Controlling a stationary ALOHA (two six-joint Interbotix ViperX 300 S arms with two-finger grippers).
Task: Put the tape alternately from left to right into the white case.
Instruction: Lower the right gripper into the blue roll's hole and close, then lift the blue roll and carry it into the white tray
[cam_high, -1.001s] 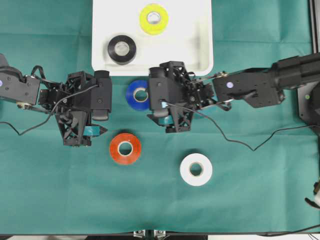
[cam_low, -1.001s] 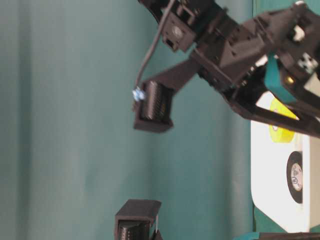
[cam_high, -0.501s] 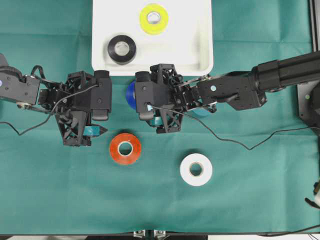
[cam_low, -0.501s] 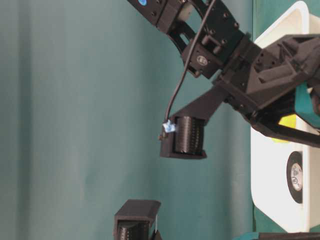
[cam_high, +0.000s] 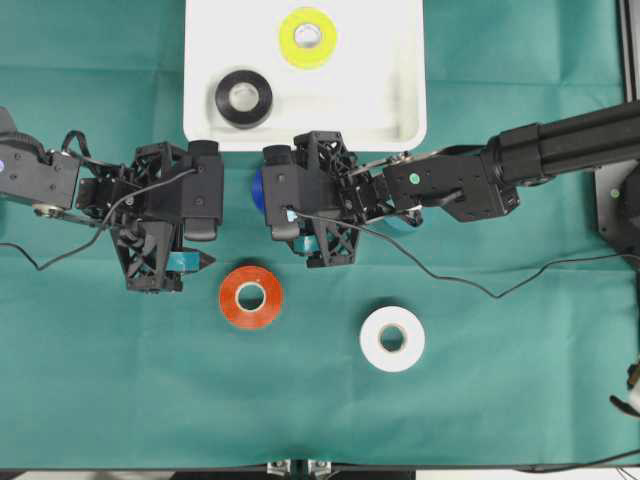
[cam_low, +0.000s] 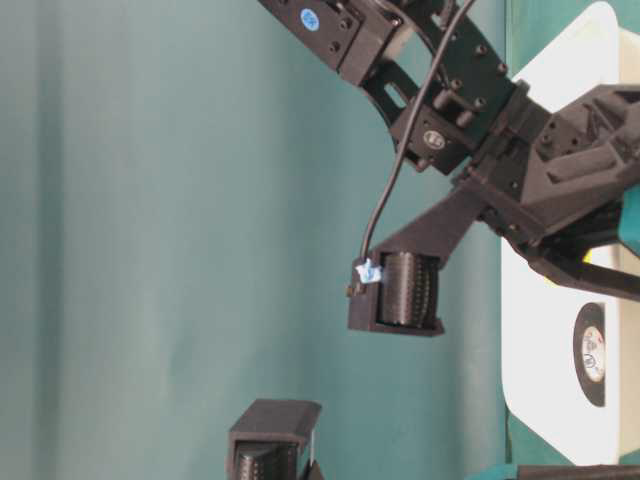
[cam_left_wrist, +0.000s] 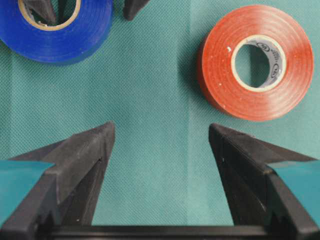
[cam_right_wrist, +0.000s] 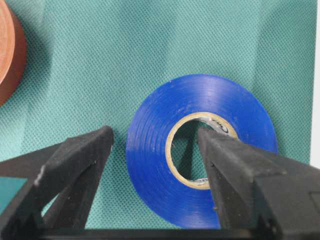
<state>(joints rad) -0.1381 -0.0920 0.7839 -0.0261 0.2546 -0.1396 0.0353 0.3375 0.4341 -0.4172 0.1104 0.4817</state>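
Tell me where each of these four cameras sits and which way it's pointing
Overhead: above, looking straight down at both arms, white case, red-orange roll.
Table-level: low, sideways along the cloth; right arm's black links.
Left wrist: looks down between left gripper fingers, open over bare cloth.
Right wrist: looks down; right gripper open, one finger inside the blue roll.
Both wrist views share the blue and red-orange rolls.

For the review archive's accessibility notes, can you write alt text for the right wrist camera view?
The right gripper hangs open over a blue tape roll lying flat on green cloth, one finger over the roll's hole and the other outside its left rim. The edge of a red-orange roll shows at upper left.
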